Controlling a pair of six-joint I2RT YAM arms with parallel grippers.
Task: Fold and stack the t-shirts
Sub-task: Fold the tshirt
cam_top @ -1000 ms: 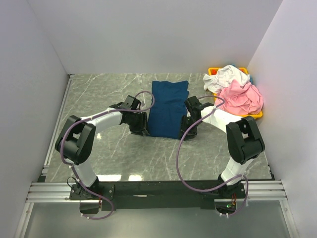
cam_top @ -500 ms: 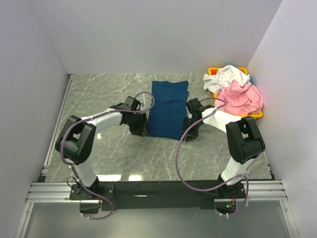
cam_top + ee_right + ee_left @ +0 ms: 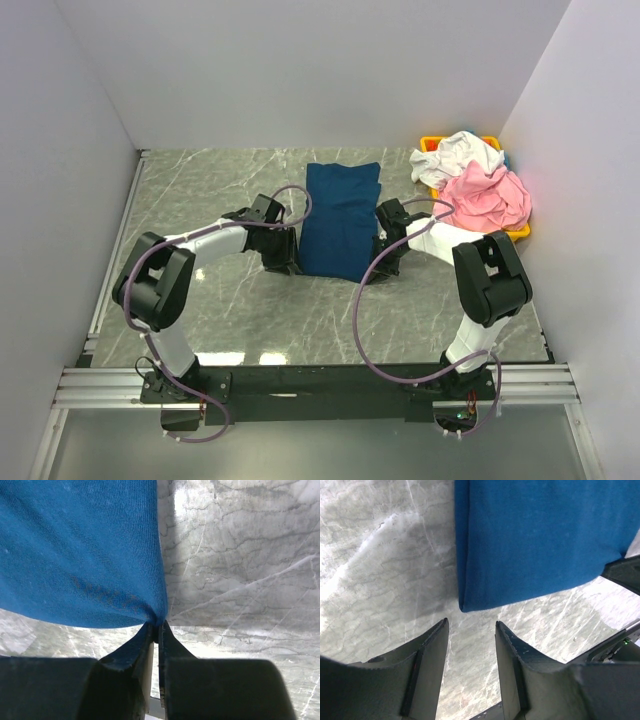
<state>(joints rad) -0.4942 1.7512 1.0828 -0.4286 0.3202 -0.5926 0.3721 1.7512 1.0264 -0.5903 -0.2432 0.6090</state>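
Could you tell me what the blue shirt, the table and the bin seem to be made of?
Blue shirt: soft knit cloth, matte; fine knit rows show, and its corner puckers.
Table: grey marble or a marble-look laminate, glossy; veins and glare.
Bin: probably plastic, smooth yellow; mostly hidden under clothes.

No word, label, brand or number can be read in any view. On the folded navy t-shirt (image 3: 80, 550), the right wrist view shows faint darker marks coming through the cloth near its lower corner, too dim to make out as letters.
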